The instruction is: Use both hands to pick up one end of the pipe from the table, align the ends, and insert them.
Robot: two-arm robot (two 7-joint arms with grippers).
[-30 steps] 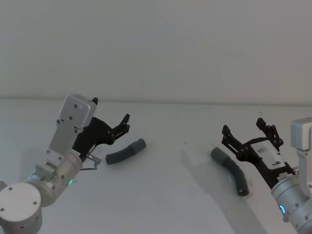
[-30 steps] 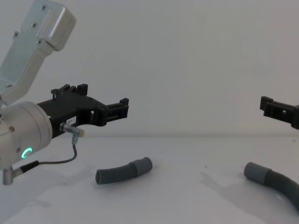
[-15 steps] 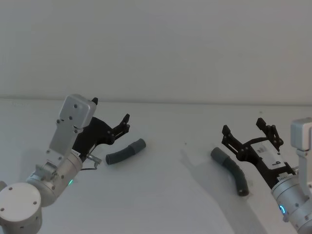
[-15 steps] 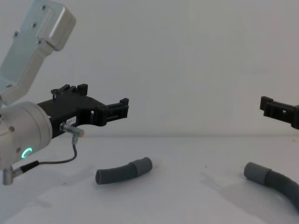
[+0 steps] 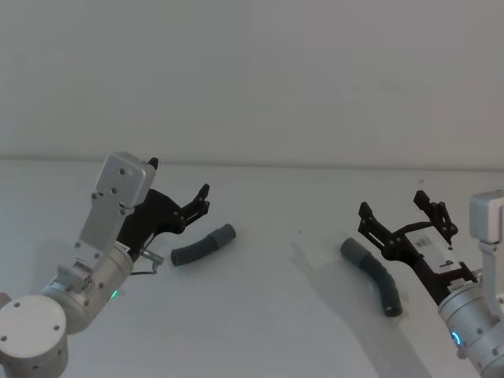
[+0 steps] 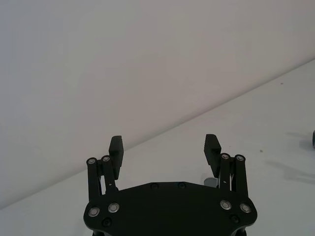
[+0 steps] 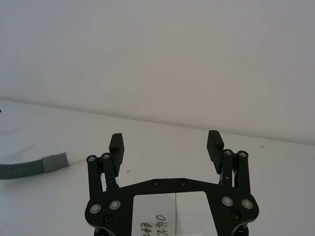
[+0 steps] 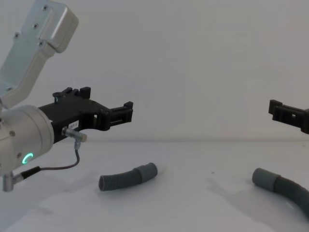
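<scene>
The short curved pipe piece [image 5: 203, 245] [image 8: 128, 177] lies on the white table [image 5: 268, 315], its smooth cuff end [image 5: 226, 232] pointing right. My left gripper [image 5: 179, 181] [image 8: 107, 100] [image 6: 165, 146] hovers open just above and left of it, holding nothing. The longer pipe piece [image 5: 374, 276] [image 8: 285, 187] lies at the right, cuff [image 5: 351, 250] toward the middle. Beside it, raised off the table, my right gripper [image 5: 393, 205] [image 7: 166, 142] is open and empty. In the right wrist view a ribbed hose [image 7: 24, 168] ends in a cuff [image 7: 54, 161] with a whitish spigot [image 7: 74, 157].
A plain pale wall [image 5: 252, 79] rises behind the table's far edge. Bare table surface [image 5: 283, 260] separates the two pipe pieces. A thin cable [image 8: 58, 166] loops under my left wrist.
</scene>
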